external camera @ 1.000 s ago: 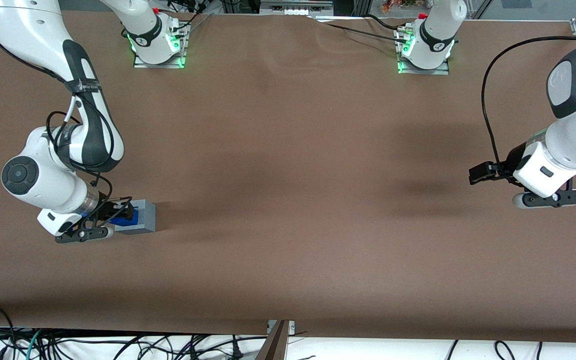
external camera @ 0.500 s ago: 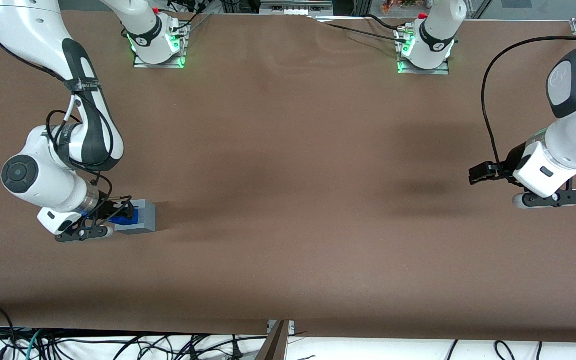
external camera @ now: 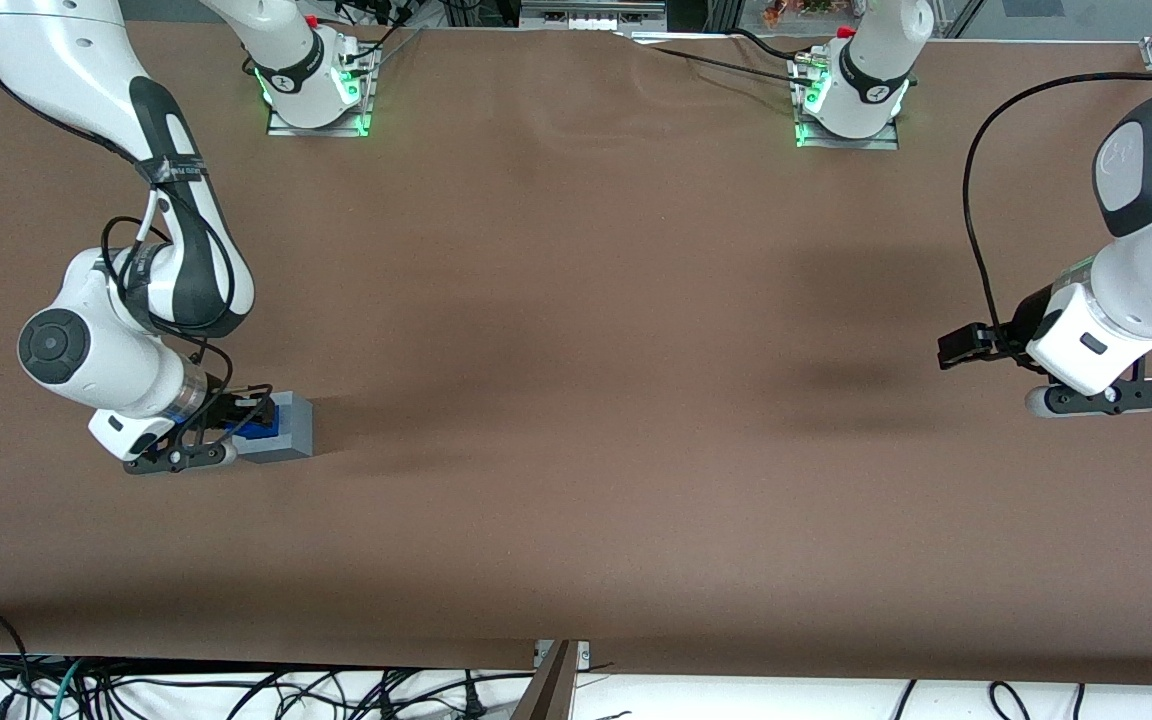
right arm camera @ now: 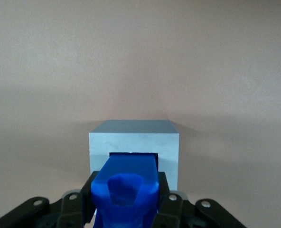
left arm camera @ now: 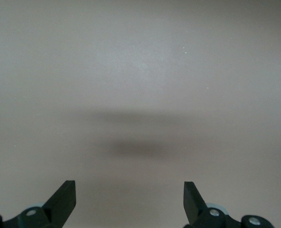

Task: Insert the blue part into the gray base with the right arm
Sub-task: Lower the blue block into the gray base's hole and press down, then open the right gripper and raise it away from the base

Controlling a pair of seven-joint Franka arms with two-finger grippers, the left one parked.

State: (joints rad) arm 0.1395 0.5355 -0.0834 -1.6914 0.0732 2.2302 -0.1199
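Pincer (right arm camera: pixel 126 209): pinching the blue part (right arm camera: pixel 126 183), right at the gray base (external camera: pixel 286 425).
Change: arm and base have shifted slightly, nudged along the surface (external camera: pixel 576 400).
Meaning: part seemingly entering the recess; seating unconfirmed.

Hand (external camera: pixel 236 425) low (apparently clamped)
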